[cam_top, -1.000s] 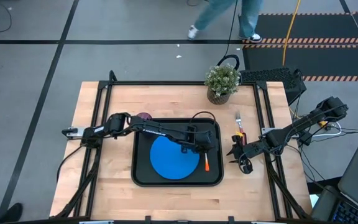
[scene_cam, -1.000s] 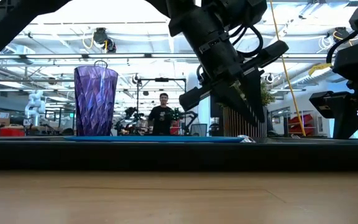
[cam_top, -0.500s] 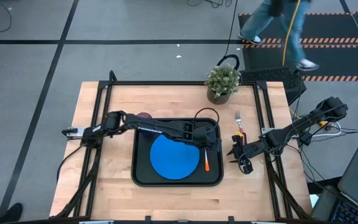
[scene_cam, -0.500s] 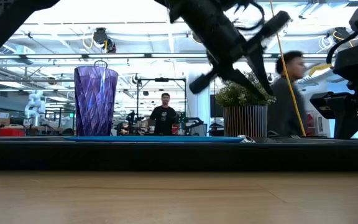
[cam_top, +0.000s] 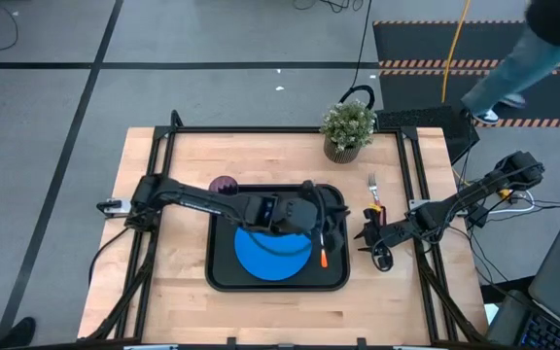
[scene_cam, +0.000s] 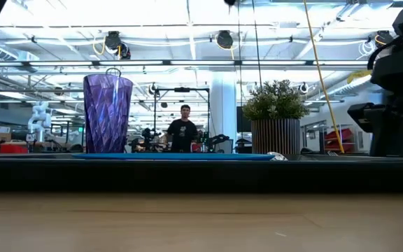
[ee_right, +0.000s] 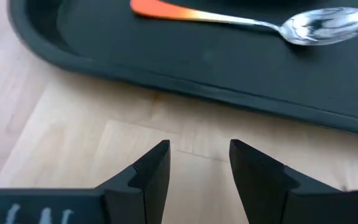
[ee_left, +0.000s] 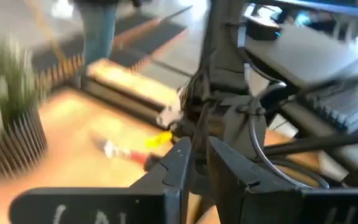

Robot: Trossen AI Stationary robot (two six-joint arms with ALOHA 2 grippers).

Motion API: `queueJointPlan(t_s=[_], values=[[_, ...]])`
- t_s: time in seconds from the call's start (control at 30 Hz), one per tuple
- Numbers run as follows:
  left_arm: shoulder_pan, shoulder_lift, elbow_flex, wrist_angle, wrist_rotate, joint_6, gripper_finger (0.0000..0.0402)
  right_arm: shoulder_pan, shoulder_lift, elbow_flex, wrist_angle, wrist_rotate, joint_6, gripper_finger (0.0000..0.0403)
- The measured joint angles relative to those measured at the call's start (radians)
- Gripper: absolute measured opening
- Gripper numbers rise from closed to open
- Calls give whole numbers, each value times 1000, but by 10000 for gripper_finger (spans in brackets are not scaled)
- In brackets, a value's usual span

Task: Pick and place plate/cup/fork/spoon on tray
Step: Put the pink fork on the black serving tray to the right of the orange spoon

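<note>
1. You see two arms of dark, near-black links, slim and tubular in the high view, joined by chunkier housings.
2. The left gripper (ee_left: pixel 194 165) ends in two flat, angular black fingers, blunt-tipped and wedge-shaped.
3. The right gripper (ee_right: pixel 197 165) shows the same pair of matte black fingers, widening toward a broad black bar.
4. White lettering marks each wrist bar below the fingers; you cannot read it.
5. Thin black cables loop along the right arm's joints, seen from the left wrist.
6. A small yellow-orange part sits near the right arm's base.
</note>
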Motion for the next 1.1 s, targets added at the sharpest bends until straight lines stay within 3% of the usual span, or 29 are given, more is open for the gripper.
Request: queueJointPlan(t_s=[0.17, 0.27, 0.43, 0.63, 0.77, 1.0, 1.1], values=[[-2, -2, 0, 182, 0, 365, 56, 0, 0, 0, 20, 34, 54, 157], [19, -3, 0, 288, -1, 476, 56, 0, 0, 0, 65, 88, 79, 157], [73, -3, 0, 394, 59, 537, 56, -1, 0, 0, 138, 154, 85, 157], [120, -3, 0, 412, 253, 627, 56, -1, 0, 0, 324, 267, 29, 157], [126, -3, 0, 411, 262, 653, 56, -2, 0, 0, 457, 386, -119, 157], [127, -2, 0, 410, 262, 760, 56, -4, 0, 0, 592, 404, -156, 157], [127, -2, 0, 432, 262, 770, 56, -23, 0, 0, 663, 489, -222, 157]])
